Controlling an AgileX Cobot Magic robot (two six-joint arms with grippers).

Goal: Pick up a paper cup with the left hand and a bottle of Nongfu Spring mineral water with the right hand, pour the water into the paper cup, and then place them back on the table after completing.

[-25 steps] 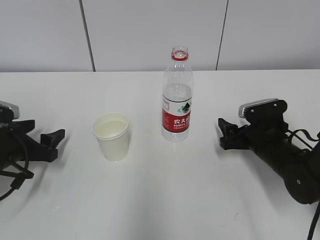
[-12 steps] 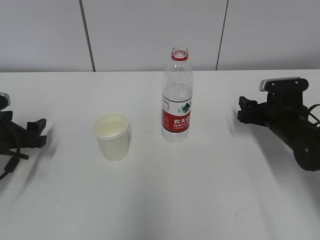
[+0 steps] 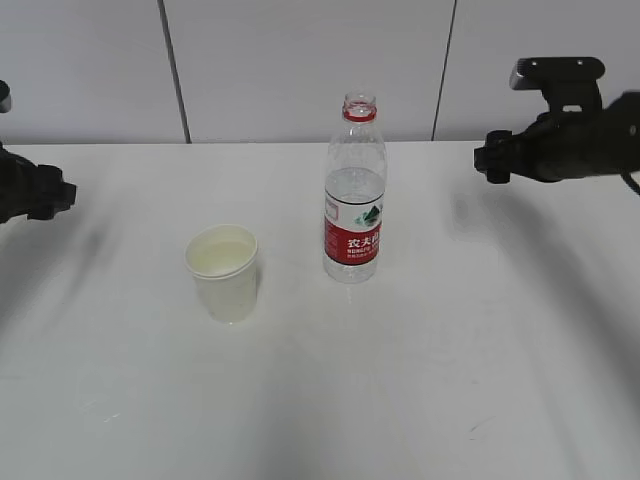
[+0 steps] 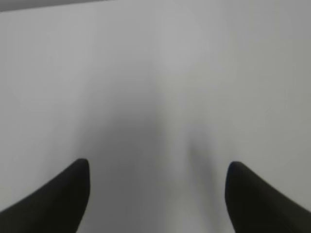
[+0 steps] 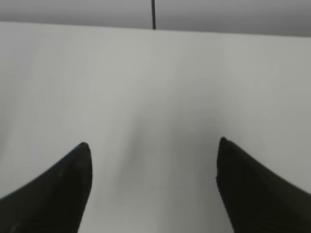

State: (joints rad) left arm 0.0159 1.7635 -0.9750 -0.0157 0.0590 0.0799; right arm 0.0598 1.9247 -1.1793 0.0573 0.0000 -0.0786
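A white paper cup stands upright on the white table, with liquid showing inside. To its right stands an uncapped clear water bottle with a red label, partly filled. My left gripper hovers at the far left edge, raised well above the table and far from the cup. In the left wrist view it is open over bare table. My right gripper is raised at the upper right, well away from the bottle. In the right wrist view it is open and empty.
A grey panelled wall runs behind the table's far edge. The wall seam shows in the right wrist view beyond the table edge. Faint scuff marks lie on the front of the table.
Both arms have lifted and drawn back outward from beside the cup and bottle. The cup and bottle have not moved.
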